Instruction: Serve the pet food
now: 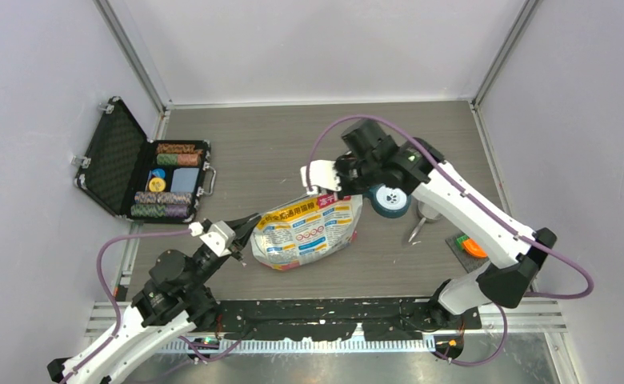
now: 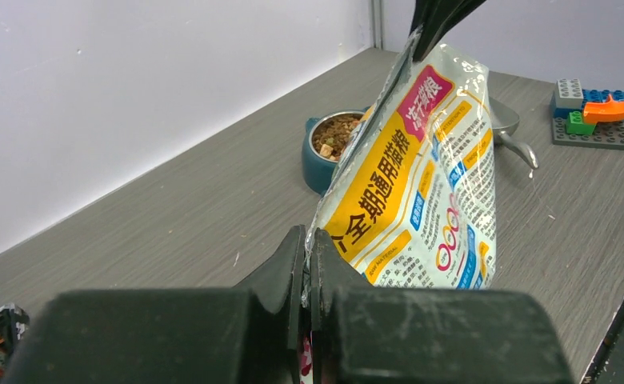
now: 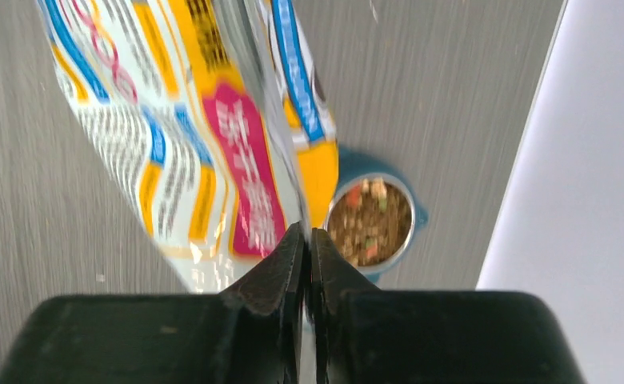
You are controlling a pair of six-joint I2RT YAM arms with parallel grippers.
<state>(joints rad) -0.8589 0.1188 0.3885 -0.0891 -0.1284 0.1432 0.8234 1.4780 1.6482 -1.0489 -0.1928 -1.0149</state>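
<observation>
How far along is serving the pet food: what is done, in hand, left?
Done: the blue bowl already holds kibble. In hand: the left gripper and right gripper each pinch an edge of the pet food bag. Left: probably setting the bag down and releasing it.

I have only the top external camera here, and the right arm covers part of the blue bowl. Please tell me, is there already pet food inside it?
Observer: Yes. The right wrist camera looks down into the blue bowl, and it holds brown pet food with a few coloured bits.
Operator: Thank you. Does the right pincer really hold the bag?
Observer: Yes, in its own camera the right pincer is shut on a thin edge of the bag.
Operator: And the left one?
Observer: The left wrist camera shows the left pincer shut on the bag's near edge too.
</observation>
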